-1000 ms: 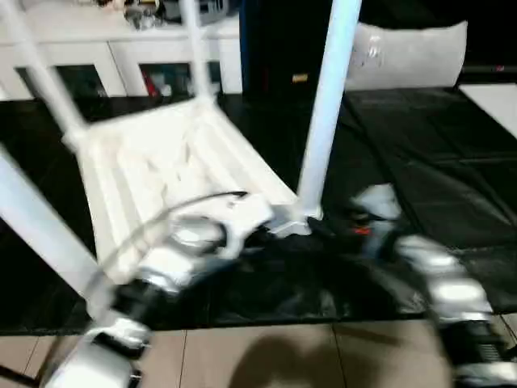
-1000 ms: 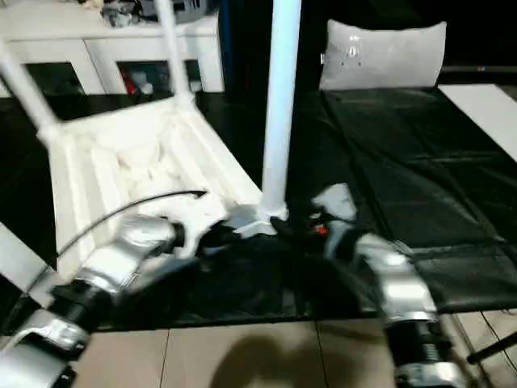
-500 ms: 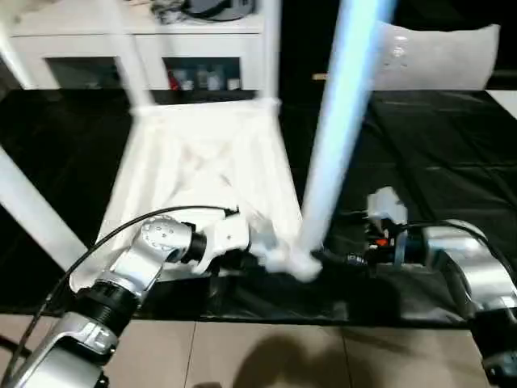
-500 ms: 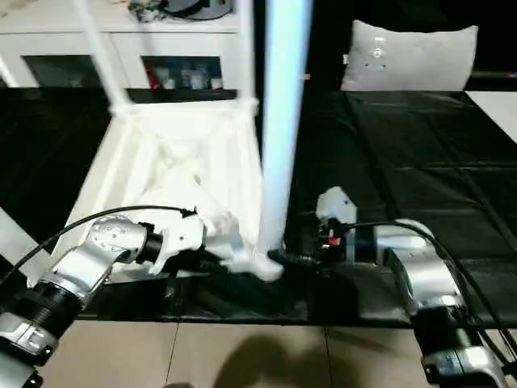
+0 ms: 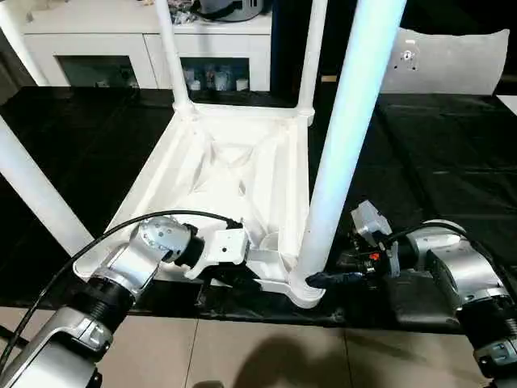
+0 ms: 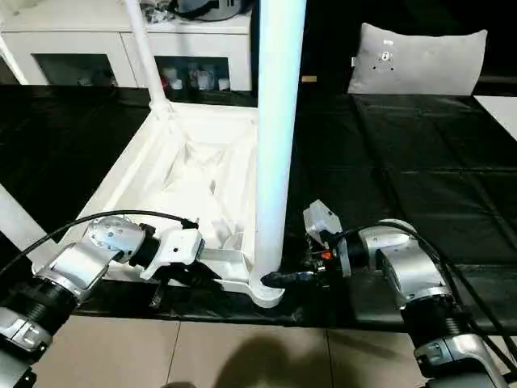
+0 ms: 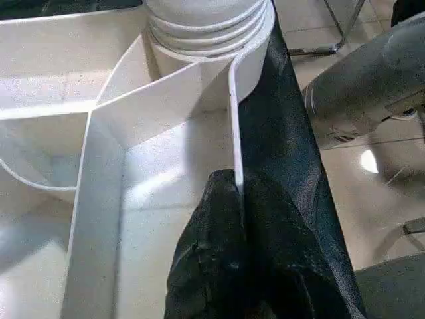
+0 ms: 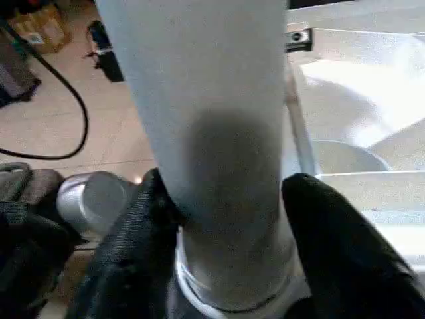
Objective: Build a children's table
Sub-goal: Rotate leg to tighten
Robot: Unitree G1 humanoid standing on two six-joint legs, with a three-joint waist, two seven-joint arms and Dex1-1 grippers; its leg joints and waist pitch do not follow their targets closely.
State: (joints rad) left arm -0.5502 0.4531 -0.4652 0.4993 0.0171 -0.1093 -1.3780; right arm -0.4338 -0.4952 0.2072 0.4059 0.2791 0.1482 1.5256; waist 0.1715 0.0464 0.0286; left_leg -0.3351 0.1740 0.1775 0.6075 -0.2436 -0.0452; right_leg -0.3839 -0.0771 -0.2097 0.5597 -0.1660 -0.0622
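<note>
The left jaws (image 7: pixel 236 219) are closed on the thin rim wall of the upturned table top (image 5: pixel 234 174), one black finger on each side of that rim, close beside the near corner socket (image 7: pixel 206 40). The right jaws (image 8: pixel 226 232) clasp the base of the nearest leg (image 5: pixel 347 145), a finger (image 8: pixel 126 239) against each flank of the tube just above the socket it stands in.

The wrist views show these grips closely. The head views show the whole table lying upside down with its ribbed underside up, the legs rising from its corners: two at the far corners, one at the near left (image 5: pixel 36 194), and the thick near one between the two silver forearms.

The table rests on a black sheet (image 6: pixel 420 186) spread over a raised work table, with beige floor tiles (image 6: pixel 242 356) below the near edge. Beyond stand a white cabinet (image 5: pixel 105 48) with glass doors and a white cushion (image 6: pixel 416 61).
</note>
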